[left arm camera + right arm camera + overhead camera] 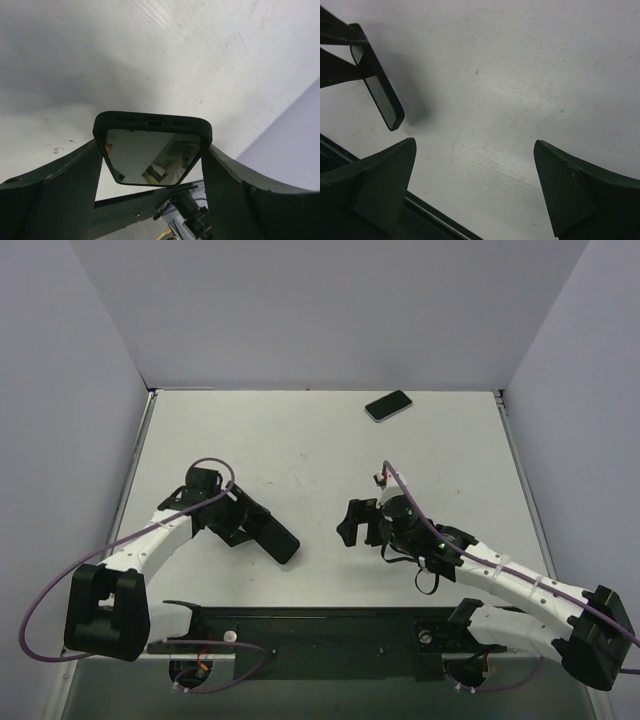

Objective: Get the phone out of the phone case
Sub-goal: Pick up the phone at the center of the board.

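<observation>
The phone point(150, 157), glossy screen showing, sits inside the black phone case point(152, 120). My left gripper point(152, 146) is shut on the case, one finger against each long side. In the top view the cased phone point(280, 539) sticks out of the left gripper point(262, 528) toward the lower right, tilted just above the table. The right wrist view catches it edge-on point(382, 97) with its shadow on the table. My right gripper point(350, 523) hovers to its right, apart from it, open point(474, 145) with only bare table between the fingers.
A second dark phone-like slab point(388, 405) with a pale rim lies flat near the table's far edge. The black mounting rail point(300, 630) runs along the near edge between the arm bases. Grey walls enclose the white table point(330, 455) on three sides.
</observation>
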`<state>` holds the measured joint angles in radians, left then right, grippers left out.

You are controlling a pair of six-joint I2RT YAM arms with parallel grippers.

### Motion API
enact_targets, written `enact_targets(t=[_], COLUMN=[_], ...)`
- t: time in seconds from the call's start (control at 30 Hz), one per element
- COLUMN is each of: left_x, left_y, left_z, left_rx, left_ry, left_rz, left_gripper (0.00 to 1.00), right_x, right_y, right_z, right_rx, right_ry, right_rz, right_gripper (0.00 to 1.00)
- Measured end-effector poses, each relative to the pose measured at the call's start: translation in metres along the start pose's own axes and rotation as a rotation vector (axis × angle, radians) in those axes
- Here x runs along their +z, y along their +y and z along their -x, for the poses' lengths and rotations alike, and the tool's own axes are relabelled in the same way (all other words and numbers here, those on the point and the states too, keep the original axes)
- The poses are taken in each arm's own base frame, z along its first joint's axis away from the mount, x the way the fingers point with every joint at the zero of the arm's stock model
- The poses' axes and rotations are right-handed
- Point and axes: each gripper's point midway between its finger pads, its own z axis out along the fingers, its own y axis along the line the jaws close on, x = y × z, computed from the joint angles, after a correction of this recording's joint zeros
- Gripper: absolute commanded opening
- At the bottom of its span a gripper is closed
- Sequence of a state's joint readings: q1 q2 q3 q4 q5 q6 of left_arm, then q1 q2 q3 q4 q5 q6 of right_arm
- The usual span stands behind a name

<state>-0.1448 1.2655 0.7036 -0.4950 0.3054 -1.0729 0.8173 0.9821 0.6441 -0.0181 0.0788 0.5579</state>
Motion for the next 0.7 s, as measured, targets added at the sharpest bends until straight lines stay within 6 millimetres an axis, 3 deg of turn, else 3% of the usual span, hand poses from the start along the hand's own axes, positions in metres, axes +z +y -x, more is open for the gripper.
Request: enact_targets(t=[0.2, 0.47, 0.6, 0.67, 0.7], left_x=[0.000, -0.005, -0.007, -0.014, -0.021], left_y=[-0.036, -0.063, -0.067, -0.071, -0.075], left_z=[-0.049, -0.087, -0.100, -0.103, -0.104], left_rx=[-0.013, -0.093, -0.143, -0.155, -0.160], left_ry=[0.086, 0.159, 0.197, 0.208, 0.210], left_rz=[-0.145, -0.301, -0.338, -0.367, -0.391], left_gripper=[0.00, 0.00, 0.00, 0.00, 0.00], right_x=[0.020, 0.020, 0.022, 0.023, 0.023], right_y=[0.043, 0.102, 0.101, 0.095, 0.092], right_z=[-0.035, -0.061, -0.058, -0.058, -0.058], right_rx=[-0.027, -0.051, -0.031, -0.023, -0.022], right_ry=[0.024, -0.047, -0.133, -0.159, -0.170], right_rz=[0.164, 0.331, 0.298, 0.276, 0.265], right_gripper=[0.95, 0.79, 0.67, 0.56, 0.45])
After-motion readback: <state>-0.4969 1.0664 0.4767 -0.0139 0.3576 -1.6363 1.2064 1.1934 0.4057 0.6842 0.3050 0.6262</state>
